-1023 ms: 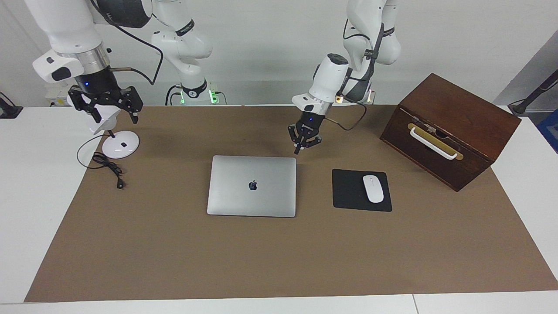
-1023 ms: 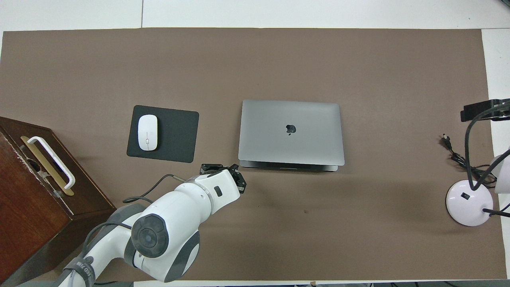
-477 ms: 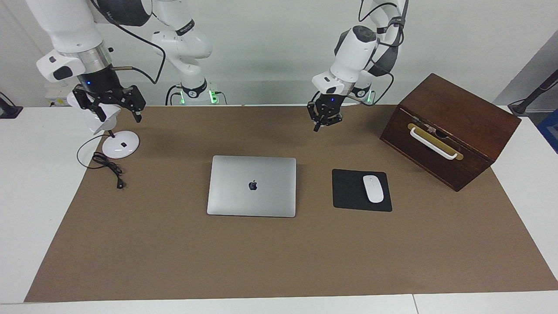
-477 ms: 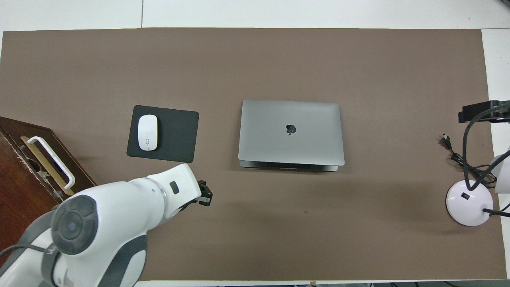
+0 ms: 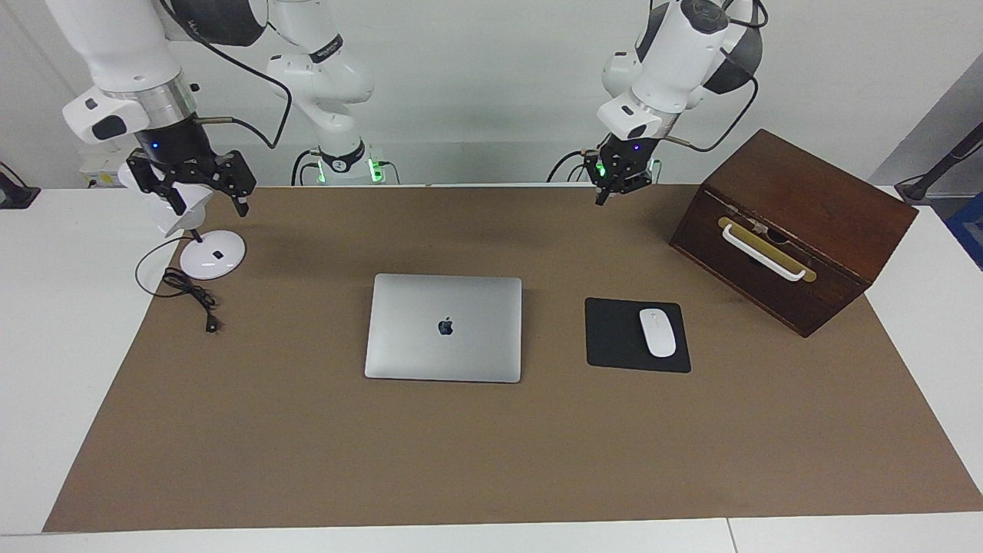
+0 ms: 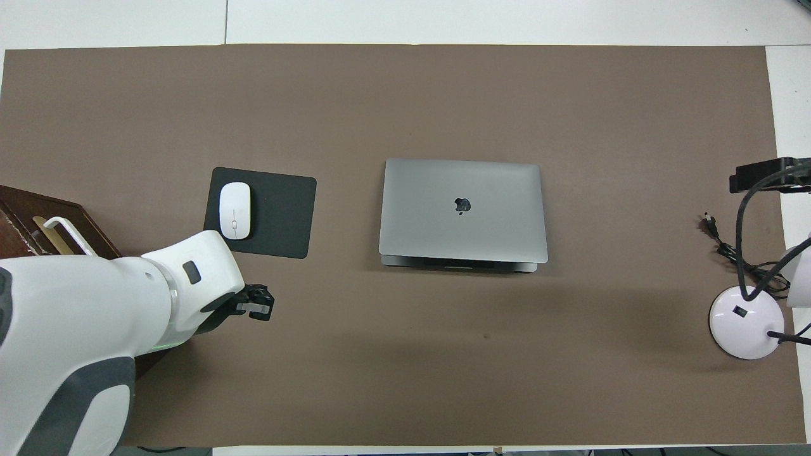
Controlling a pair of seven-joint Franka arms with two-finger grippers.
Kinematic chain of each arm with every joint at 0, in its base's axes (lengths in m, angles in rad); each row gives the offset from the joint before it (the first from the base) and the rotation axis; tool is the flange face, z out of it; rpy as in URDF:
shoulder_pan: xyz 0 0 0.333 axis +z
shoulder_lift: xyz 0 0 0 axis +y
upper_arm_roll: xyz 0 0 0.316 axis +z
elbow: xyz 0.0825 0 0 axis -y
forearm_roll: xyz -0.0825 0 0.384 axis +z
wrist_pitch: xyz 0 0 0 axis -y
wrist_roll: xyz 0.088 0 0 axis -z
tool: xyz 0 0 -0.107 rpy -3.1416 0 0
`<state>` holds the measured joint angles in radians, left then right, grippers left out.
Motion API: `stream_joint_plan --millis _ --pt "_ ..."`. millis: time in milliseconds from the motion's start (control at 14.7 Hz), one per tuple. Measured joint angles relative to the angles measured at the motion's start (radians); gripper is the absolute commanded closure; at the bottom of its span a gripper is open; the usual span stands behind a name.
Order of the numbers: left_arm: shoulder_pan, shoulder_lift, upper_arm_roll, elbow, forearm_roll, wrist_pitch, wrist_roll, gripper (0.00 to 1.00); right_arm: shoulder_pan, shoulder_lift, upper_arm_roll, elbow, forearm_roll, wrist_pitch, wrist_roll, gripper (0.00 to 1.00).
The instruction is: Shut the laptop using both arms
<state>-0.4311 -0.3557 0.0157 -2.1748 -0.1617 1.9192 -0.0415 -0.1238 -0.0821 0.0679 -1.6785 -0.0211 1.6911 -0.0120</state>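
The silver-grey laptop (image 5: 444,328) lies shut and flat in the middle of the brown mat, apple logo up; it also shows in the overhead view (image 6: 462,209). My left gripper (image 5: 617,184) hangs raised over the mat's edge nearest the robots, between the laptop and the wooden box, touching nothing; it also shows in the overhead view (image 6: 256,308). My right gripper (image 5: 203,206) is open and empty, raised over the white lamp at the right arm's end of the table.
A black mousepad (image 5: 614,338) with a white mouse (image 5: 657,332) lies beside the laptop. A dark wooden box (image 5: 795,230) with a white handle stands at the left arm's end. A white lamp base (image 5: 213,255) and its black cable (image 5: 192,296) sit at the right arm's end.
My left gripper has risen from beside the laptop's near corner and drawn back toward its base and the wooden box. The right arm has stayed put. The laptop has not moved.
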Motion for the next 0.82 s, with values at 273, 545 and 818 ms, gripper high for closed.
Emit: stream_joint_plan --millis 273,545,818 --pt "0.088 0.0 0.001 0.051 0.026 -0.07 0.032 0.99 0.0 -0.001 0.0 0.0 0.0 0.0 0.001 0.0" --pt "0.189 0.001 0.003 0.103 0.059 -0.124 0.085 0.0 0.0 -0.002 -0.001 0.0 0.0 0.0 0.001 0.0" --pt "0.267 0.001 0.003 0.159 0.061 -0.14 0.094 0.0 0.0 -0.017 -0.002 0.002 0.0 0.0 0.001 0.0"
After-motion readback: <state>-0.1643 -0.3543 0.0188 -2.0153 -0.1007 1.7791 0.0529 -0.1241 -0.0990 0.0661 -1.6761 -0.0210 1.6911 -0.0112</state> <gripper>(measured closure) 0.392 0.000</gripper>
